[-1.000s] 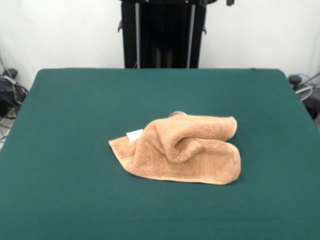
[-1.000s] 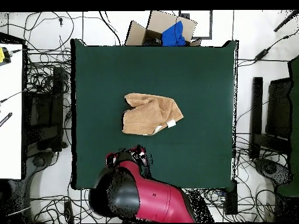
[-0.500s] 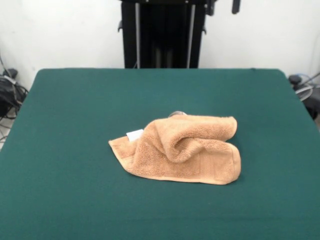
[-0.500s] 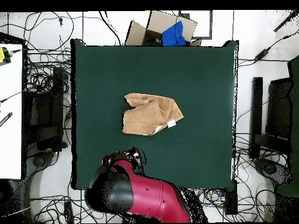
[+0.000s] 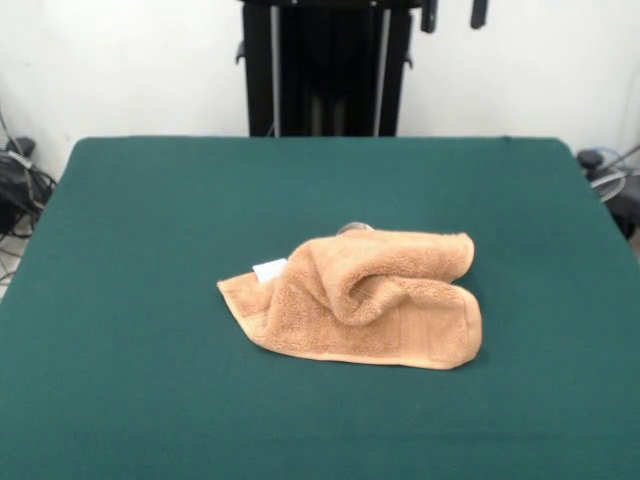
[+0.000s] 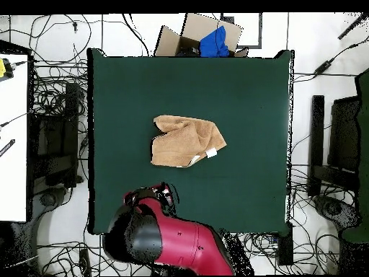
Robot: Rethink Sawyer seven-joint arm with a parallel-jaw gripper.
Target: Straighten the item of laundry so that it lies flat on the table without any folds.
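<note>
The orange-tan towel (image 5: 358,298) is lying crumpled and folded at the centre of the green table (image 5: 140,220), a white tag (image 5: 269,270) showing at its left. At upper right, the gripper (image 5: 454,13) is hanging with fingers spread, holding and touching nothing.

A crumpled orange-tan towel (image 5: 360,297) is lying folded over itself mid-counter (image 5: 150,220), white tag (image 5: 269,270) showing, while two dark fingers (image 5: 430,15) are hanging apart, well above.

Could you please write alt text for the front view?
A crumpled orange-tan towel lies folded over itself on a dark green table, a white tag at its edge. The gripper hangs open at the top edge, apart from it.
</note>
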